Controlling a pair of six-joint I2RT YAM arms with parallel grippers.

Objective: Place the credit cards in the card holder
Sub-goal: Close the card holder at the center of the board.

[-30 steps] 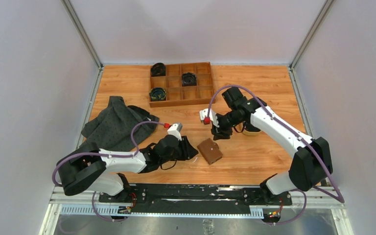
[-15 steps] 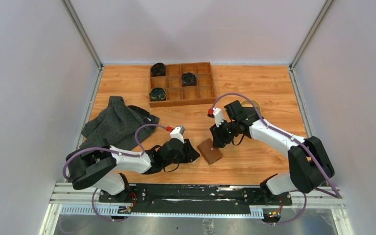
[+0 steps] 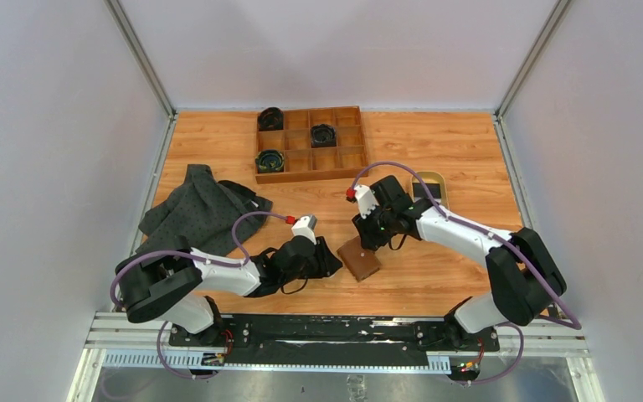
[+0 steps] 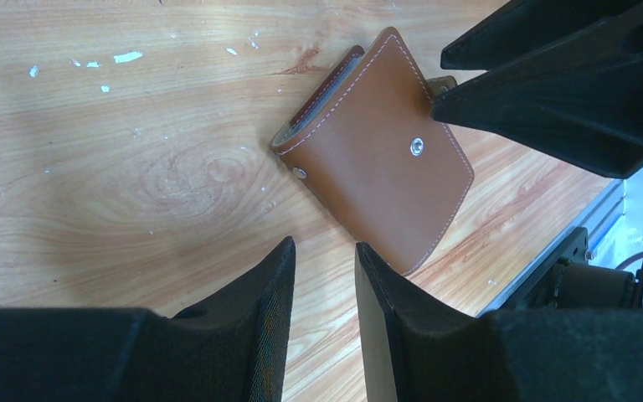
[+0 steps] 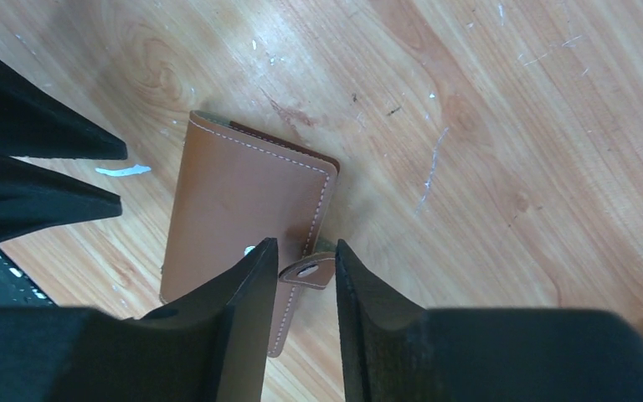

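Left gripper (image 4: 325,247) hovers, narrowly parted and empty, just left of the small brown stitched-leather card holder (image 4: 377,167), which lies folded shut by the middle of the wooden worktop's (image 3: 460,142) near edge. Right gripper (image 5: 304,244) straddles its limp strap tab (image 5: 308,272) at a narrow gap; whether it pinches, I cannot tell. Opening the holder seems the step in hand, so next the supple flap needs lifting while the smooth cover is pinned.
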